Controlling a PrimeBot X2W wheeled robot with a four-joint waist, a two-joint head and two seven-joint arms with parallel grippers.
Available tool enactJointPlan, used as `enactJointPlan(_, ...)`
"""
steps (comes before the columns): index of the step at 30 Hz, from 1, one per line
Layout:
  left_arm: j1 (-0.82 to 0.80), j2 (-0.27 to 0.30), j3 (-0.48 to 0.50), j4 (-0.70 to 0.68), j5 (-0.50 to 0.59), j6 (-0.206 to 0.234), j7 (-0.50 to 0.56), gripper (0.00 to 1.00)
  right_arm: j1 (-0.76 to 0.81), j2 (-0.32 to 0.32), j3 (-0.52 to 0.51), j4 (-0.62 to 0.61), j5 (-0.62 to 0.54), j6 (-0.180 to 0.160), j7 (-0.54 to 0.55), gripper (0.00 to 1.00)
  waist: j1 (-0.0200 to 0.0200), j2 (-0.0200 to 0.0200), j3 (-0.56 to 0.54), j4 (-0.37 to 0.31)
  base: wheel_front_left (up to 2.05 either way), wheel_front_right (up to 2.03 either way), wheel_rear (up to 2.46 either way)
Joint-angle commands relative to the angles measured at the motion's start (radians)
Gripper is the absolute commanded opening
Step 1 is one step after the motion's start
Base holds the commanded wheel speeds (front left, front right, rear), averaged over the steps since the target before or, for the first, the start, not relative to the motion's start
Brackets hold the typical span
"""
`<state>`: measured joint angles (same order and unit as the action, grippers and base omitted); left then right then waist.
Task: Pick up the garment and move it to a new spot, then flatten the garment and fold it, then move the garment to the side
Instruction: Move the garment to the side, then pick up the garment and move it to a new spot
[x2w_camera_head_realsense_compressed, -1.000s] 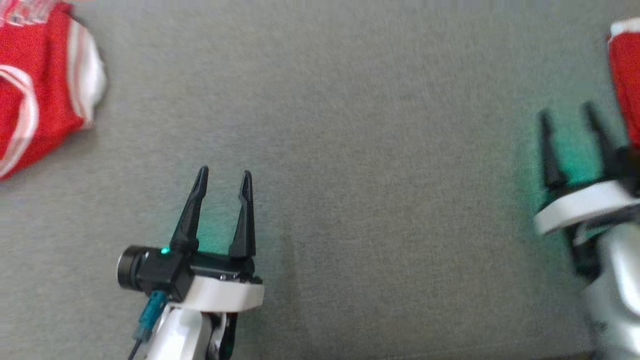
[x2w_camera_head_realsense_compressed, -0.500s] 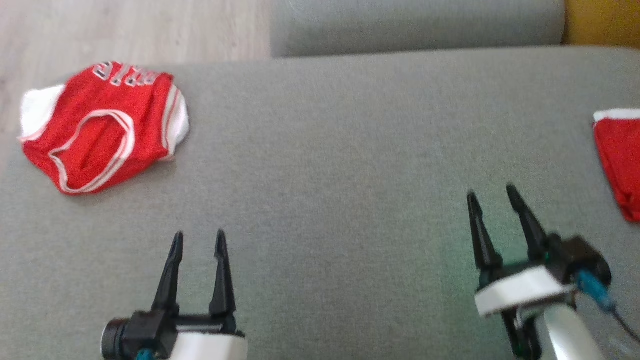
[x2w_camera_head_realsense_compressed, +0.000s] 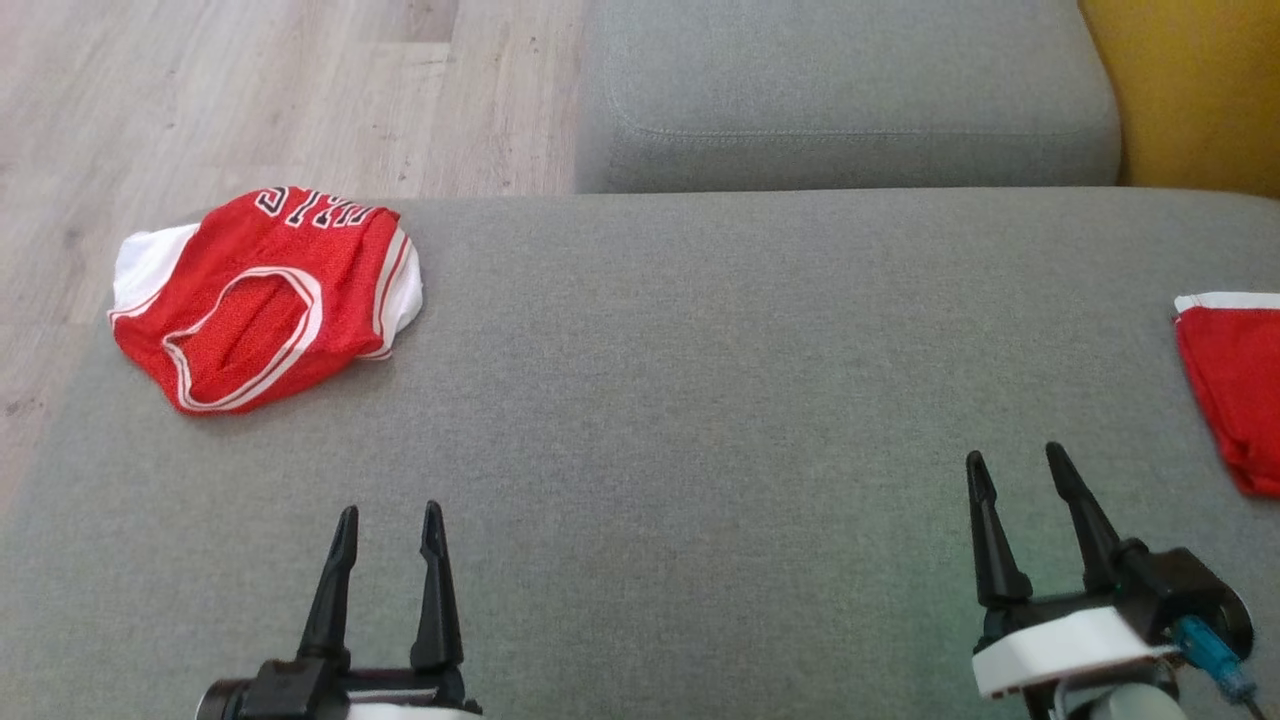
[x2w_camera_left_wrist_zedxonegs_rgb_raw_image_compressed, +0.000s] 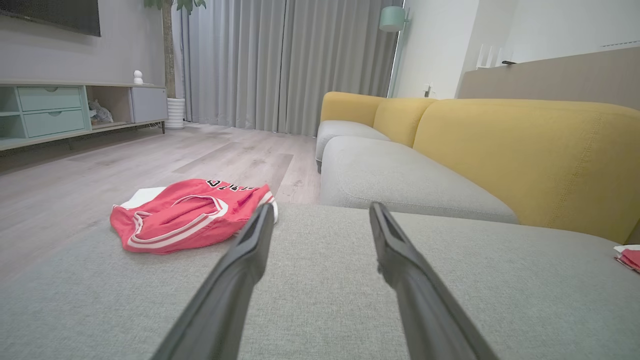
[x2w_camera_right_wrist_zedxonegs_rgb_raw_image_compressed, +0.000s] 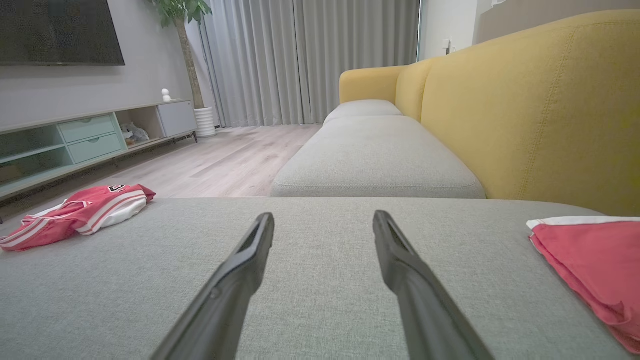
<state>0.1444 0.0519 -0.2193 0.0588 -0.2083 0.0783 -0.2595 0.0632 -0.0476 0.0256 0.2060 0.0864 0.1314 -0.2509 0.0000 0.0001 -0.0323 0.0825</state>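
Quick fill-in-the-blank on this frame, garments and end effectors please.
The crumpled red jersey lies at the far ____ corner of the grey cushion.
The left end effector and right end effector are both ____.
The folded red garment lies nearest the ____ end effector.
Missing: left; open; right.

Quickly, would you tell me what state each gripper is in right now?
Left gripper: open, holding nothing.
Right gripper: open, holding nothing.
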Motion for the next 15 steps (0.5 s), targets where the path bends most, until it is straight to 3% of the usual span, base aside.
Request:
enactJointPlan(1, -0.020, -0.002, 0.039, -0.033, 0.006, -0.001, -0.002, 1.00, -0.012, -0.003, 0.021, -0.033, -0.005, -0.001, -0.011, 1.00, 0.0000, -0.0001, -0.002, 0.001, 0.00, 0.00, 0.00)
enactJointPlan(15, -0.017, -0.002, 0.034, -0.015, 0.019, -0.004, -0.002, 1.00, -0.001, -0.003, 0.033, -0.031, 0.018, -0.001, -0.011, 1.00, 0.0000, -0.0001, -0.008, 0.011, 0.00, 0.00, 0.00)
